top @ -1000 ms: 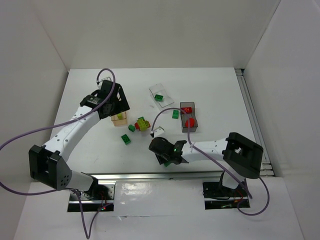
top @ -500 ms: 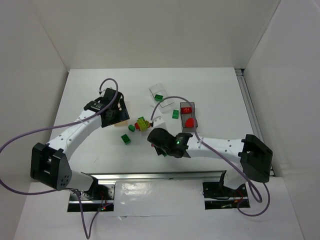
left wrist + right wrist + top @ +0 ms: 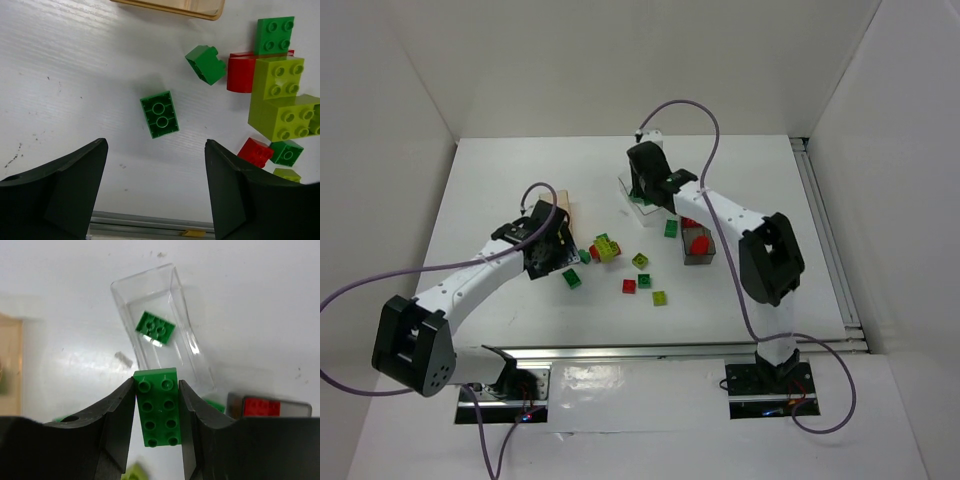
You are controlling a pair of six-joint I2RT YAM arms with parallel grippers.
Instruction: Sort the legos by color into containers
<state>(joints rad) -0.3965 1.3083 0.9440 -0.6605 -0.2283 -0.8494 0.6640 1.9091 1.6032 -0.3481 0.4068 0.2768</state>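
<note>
My right gripper [image 3: 157, 390] is shut on a long green lego [image 3: 160, 407] and hangs over the near end of the clear container [image 3: 181, 315], at the back of the table [image 3: 642, 190]. One green lego [image 3: 155, 328] lies inside that container. My left gripper [image 3: 156, 150] is open and empty above an upside-down green lego [image 3: 159, 114], on the left side of the table [image 3: 556, 262]. Beside it lie a green lego [image 3: 206, 64], a rounded red one [image 3: 240, 72] and a yellow-green stack [image 3: 280, 100]. The amber container [image 3: 561, 208] sits behind the left gripper.
The dark grey container [image 3: 698, 257] holds red legos [image 3: 698, 242]. Loose legos lie mid-table: yellow-green [image 3: 640, 261], green [image 3: 644, 281], red [image 3: 629, 286], yellow-green [image 3: 660, 297] and a green one [image 3: 671, 228] by the dark container. A metal rail [image 3: 640, 352] runs along the near edge.
The right arm swung from the near centre to the back, carrying the green lego over the clear container. The left gripper drew back from the amber container to above the loose legos.
</note>
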